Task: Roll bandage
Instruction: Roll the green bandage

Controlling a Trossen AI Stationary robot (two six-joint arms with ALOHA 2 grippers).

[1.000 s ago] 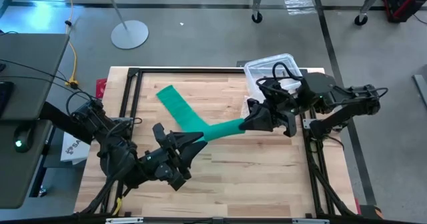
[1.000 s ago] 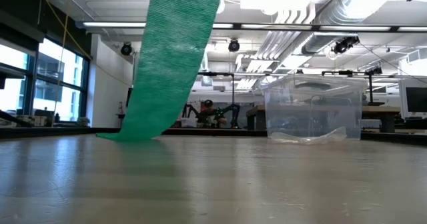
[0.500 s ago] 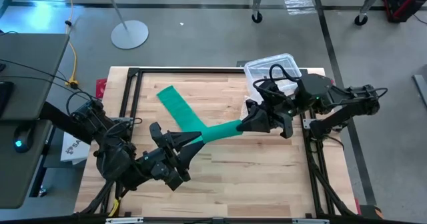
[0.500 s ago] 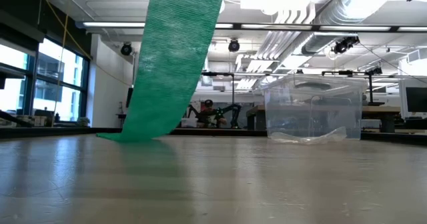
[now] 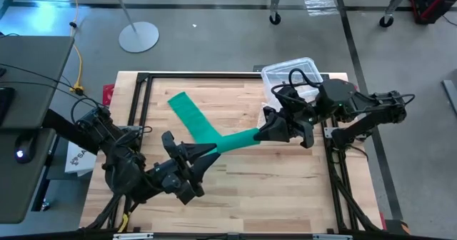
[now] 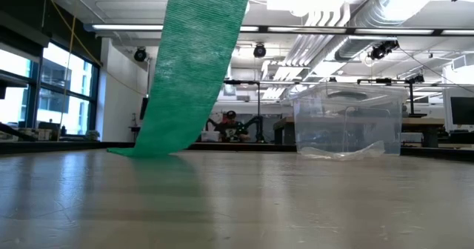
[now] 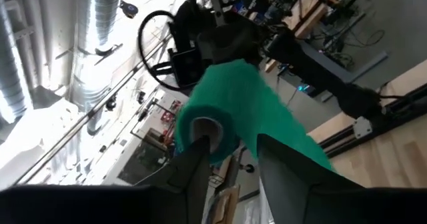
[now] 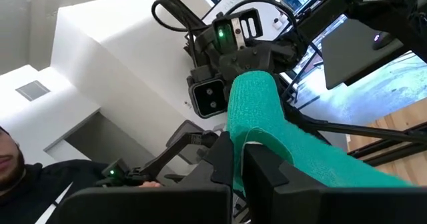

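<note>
A long, flat, solid green strip of stretchy fabric, the bandage (image 5: 203, 129), runs in a bent line over the pale wooden table (image 5: 235, 176). In the high view its far end lies flat near the table's back left part, the strip then runs diagonally toward the middle, bends, and stretches to the right, lifted off the wood between the two arms.

The left gripper (image 5: 206, 151) is held high near the front centre of the table, at the bend of the strip. In the left wrist view its two dark fingers (image 7: 200, 164) stand on either side of a small rolled end of the bandage (image 7: 223, 111), with a pale core showing in the roll; the fingers are partly spread and close against the roll, but whether they actually pinch it I cannot tell.

The right gripper (image 5: 265, 132) is at the right of the middle, its fingers pressed together on the other end of the strip. In the right wrist view the green fabric (image 8: 267, 127) passes between the dark fingers (image 8: 263, 164) and drapes away toward the left arm.

From table height the bandage (image 6: 192, 64) rises from the wood as a broad slanted band. A clear plastic box stands at the table's back right edge, behind the right arm
</note>
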